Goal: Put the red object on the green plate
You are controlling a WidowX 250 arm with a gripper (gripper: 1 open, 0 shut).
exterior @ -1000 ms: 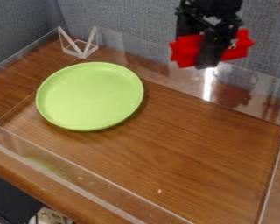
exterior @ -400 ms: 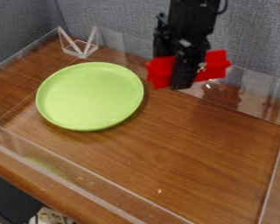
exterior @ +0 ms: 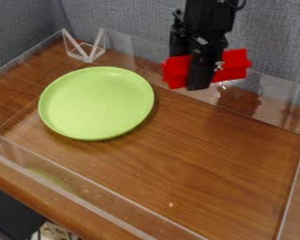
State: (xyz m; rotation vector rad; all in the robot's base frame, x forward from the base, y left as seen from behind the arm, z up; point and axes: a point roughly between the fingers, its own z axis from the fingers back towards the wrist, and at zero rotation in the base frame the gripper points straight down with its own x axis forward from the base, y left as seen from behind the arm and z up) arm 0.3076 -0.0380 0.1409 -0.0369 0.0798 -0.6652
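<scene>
A clear wall (exterior: 27, 64) borders the wooden table (exterior: 202, 159) at the left and rear. Behind the plate, near the back corner, stands a small white wire frame (exterior: 83, 43).

The green plate (exterior: 97, 102) lies flat on the table, left of centre, with nothing on it. Its surface is smooth and its rim is low, so a block set down there may slide a little unless released close to the surface.

To the right, above the table and well clear of the plate, hangs the black gripper (exterior: 198, 70), pointing down. Its jaws are clamped across the middle of the red block (exterior: 205, 67), which is carried in the air with its long axis roughly level and both ends projecting on either side.

The block appears rigid, matte and light; it shows no sag or tilt in the grip. A matte surface should resist slipping. Hold at the midpoint seems well chosen, since it balances the two ends.

The plate lies to the left of the block and below it.
</scene>
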